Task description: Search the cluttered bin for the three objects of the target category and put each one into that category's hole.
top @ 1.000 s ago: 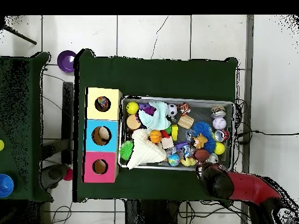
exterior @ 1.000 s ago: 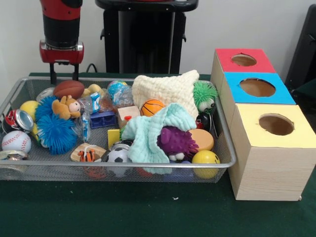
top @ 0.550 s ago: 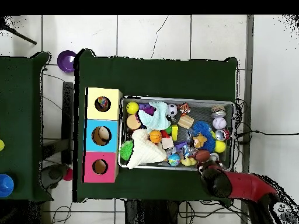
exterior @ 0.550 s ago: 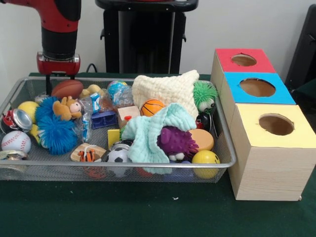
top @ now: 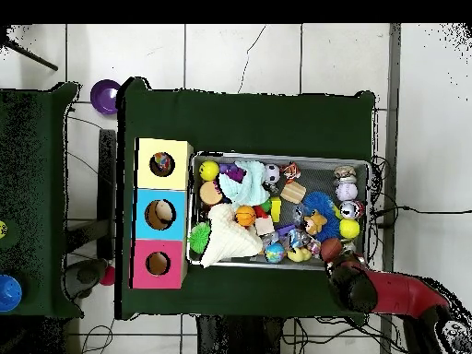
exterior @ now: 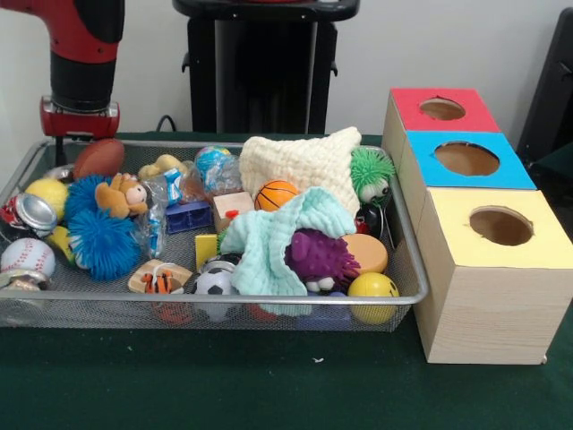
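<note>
A wire mesh bin point(exterior: 224, 305) holds a jumble of toys: a brown football point(exterior: 98, 157), a baseball point(exterior: 27, 255), a small basketball point(exterior: 276, 194), a soccer ball point(exterior: 213, 283), yellow balls, a blue spiky ball point(exterior: 100, 240), cloths and plush animals. My gripper point(exterior: 79, 148) hangs at the bin's far left corner, right behind the football and about level with it. The football hides its lower part. In the overhead view the gripper point(top: 343, 269) sits over the bin's rim point(top: 281, 159) next to the football point(top: 330, 247).
Three wooden boxes stand in a row beside the bin, topped red point(exterior: 443, 109), blue point(exterior: 466, 159) and yellow point(exterior: 500, 226), each with a round hole. From above, something round shows inside the yellow box's hole point(top: 162, 164). A purple bowl point(top: 104, 95) sits off the table.
The arm has slid along the bin's far edge toward the corner. The football has shifted and tilted the same way with it, and nearby toys have nudged slightly.
</note>
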`<state>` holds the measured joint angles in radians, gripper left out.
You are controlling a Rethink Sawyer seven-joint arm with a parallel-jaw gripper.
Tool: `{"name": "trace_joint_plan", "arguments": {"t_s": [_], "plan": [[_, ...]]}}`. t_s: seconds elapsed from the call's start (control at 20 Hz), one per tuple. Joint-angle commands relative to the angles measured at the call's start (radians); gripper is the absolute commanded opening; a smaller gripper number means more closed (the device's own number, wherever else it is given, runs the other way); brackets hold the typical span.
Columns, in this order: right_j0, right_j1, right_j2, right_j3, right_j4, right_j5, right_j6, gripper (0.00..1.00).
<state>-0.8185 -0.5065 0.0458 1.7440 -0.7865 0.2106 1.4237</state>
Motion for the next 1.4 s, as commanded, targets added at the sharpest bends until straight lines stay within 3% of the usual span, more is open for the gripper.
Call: {"name": "trace_joint_plan", "arguments": {"t_s": [0.05,0.25,0.55,1.4], "plan": [[-0.025,0.191,0.065,-0.177,-0.085,-0.140,0.055,1.00],[-0.082,0.236,0.113,-0.180,-0.051,-0.214,0.096,1.00],[-0.173,0.235,0.207,-0.127,0.019,-0.181,0.111,1.00],[-0.219,0.203,0.263,-0.022,0.223,-0.025,0.136,1.00]]}}
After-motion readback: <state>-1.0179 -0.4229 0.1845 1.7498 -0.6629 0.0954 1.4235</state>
